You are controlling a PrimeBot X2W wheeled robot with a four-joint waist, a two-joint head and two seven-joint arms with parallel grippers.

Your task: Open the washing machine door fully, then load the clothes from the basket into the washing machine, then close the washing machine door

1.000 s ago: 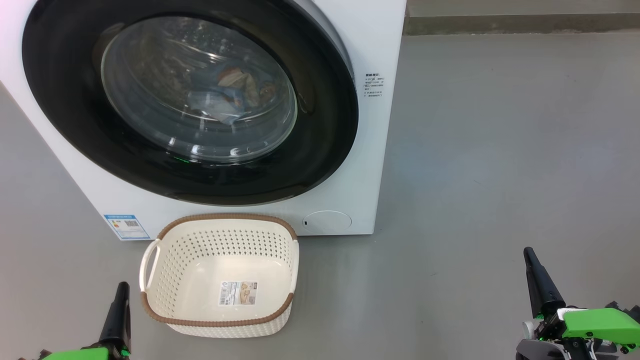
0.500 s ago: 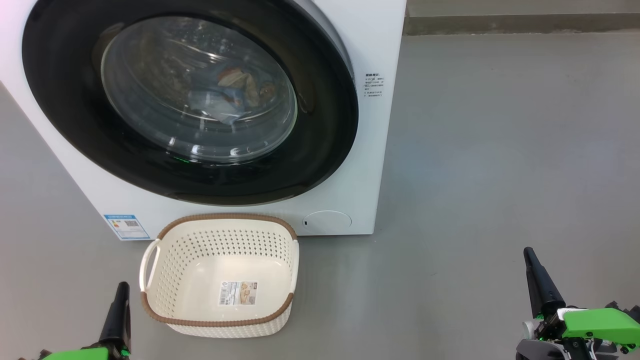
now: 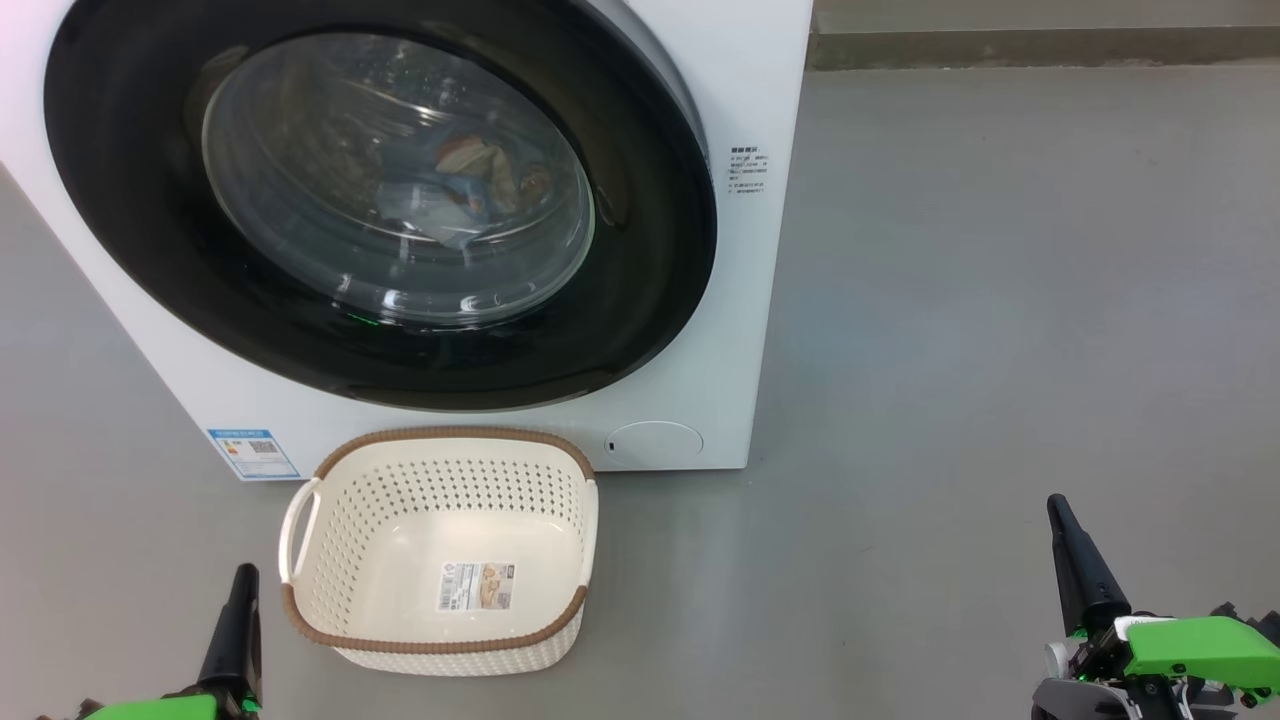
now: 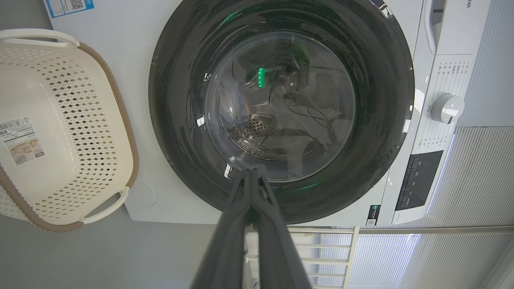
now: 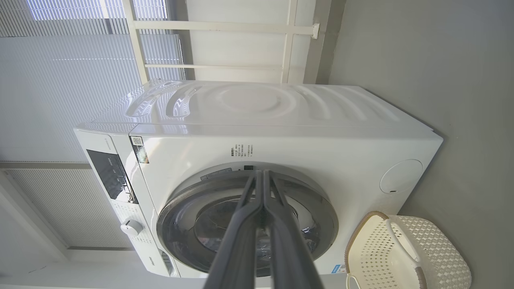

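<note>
The washing machine (image 3: 760, 90) fills the upper left of the head view, and its round black washing machine door (image 3: 655, 250) lies closed against the front. Behind the door's glass, the clothes (image 3: 470, 185) show as a light blue bundle with orange and brown prints. On the floor before the machine stands the basket (image 3: 440, 438), with just a paper label on its base. My left gripper (image 3: 243, 572) is shut and holds nothing, just left of the basket. My right gripper (image 3: 1054, 502) is shut too, far to the right over bare floor. In the wrist views, the left gripper (image 4: 252, 171) and right gripper (image 5: 263, 173) point at the door (image 4: 180, 100).
A blue energy sticker (image 3: 252, 453) and a round service flap (image 3: 655, 443) sit low on the machine's front. Its control panel and dial (image 4: 446, 107) are beside the door. Grey floor (image 3: 1000, 300) stretches to the machine's right, up to a wall skirting (image 3: 1040, 45).
The bundle behind the glass has not shifted. Door, basket and both grippers have not moved.
</note>
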